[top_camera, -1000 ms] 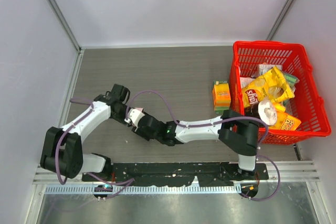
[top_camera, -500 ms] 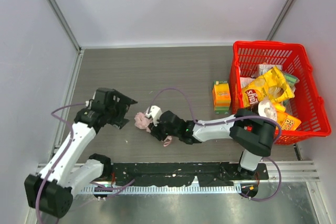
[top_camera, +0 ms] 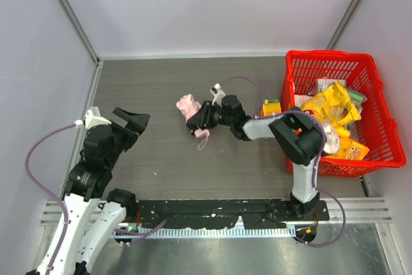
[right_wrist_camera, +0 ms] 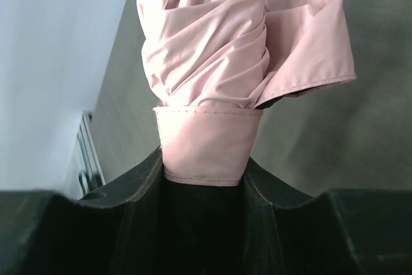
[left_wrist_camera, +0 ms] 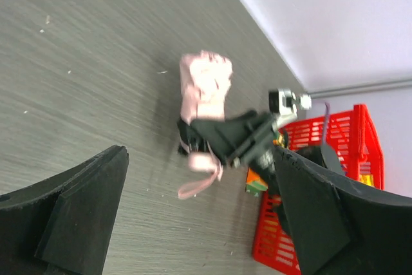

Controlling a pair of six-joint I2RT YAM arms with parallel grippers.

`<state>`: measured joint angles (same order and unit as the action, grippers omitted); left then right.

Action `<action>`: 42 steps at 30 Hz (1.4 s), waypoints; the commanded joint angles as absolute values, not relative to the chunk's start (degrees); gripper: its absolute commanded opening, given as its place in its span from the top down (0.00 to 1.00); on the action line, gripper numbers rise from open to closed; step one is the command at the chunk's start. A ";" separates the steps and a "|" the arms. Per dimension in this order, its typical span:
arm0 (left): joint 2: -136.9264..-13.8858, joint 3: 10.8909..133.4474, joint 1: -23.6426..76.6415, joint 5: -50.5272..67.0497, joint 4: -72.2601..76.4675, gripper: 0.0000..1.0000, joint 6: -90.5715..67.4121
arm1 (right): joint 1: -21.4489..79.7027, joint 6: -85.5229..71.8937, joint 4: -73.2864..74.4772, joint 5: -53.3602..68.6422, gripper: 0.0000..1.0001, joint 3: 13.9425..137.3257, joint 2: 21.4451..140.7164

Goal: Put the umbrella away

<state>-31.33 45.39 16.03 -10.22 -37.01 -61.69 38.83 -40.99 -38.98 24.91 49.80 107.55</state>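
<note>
Over on the right a red basket (top_camera: 308, 69) is crammed with snack packets, a yellow chip bag (top_camera: 328, 109) on top. An orange-and-green carton (top_camera: 271, 108) stands just beside it, between the basket and the umbrella (top_camera: 187, 105), and is half hidden by the right arm. The umbrella is mid-table, a crumpled pale pink bundle with a fabric band round it and a thin strap (top_camera: 203, 138) dangling. The right gripper (top_camera: 197, 118) is clamped on its middle (lifted or resting, I can't tell). The left gripper (top_camera: 134, 127) hangs well apart, jaws spread wide around nothing.
</note>
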 commanded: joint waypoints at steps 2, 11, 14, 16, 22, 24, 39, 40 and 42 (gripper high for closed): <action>-28.40 41.85 15.73 -3.44 -29.37 0.00 -55.37 | 35.25 -52.63 -37.53 21.10 0.99 69.06 118.55; -23.91 38.85 15.73 3.07 -29.53 0.00 -56.51 | 33.84 -57.40 -31.85 10.92 0.97 102.88 143.07; -22.86 39.20 15.73 2.90 -30.93 0.00 -55.81 | 34.01 -56.69 -30.50 8.44 0.93 106.60 146.42; -22.68 39.37 15.73 2.81 -31.20 0.00 -55.20 | 33.93 -55.46 -28.75 7.03 0.86 107.92 147.21; -22.85 40.17 15.82 3.60 -31.38 0.00 -54.58 | 33.84 -45.89 -18.57 1.68 0.39 108.98 143.27; -22.68 40.17 15.82 3.60 -31.38 0.00 -54.75 | 33.84 -41.33 -12.61 0.19 0.25 110.29 141.43; -21.97 40.87 15.73 4.04 -32.70 0.00 -54.84 | 36.99 -23.66 14.91 -12.90 0.21 102.05 116.31; -22.15 41.13 15.73 4.04 -32.78 0.00 -54.67 | 38.05 -21.12 16.42 -14.14 0.21 101.26 114.71; -22.32 41.75 15.73 4.22 -32.87 0.00 -54.41 | 41.21 -17.94 20.29 -19.32 0.21 97.31 106.39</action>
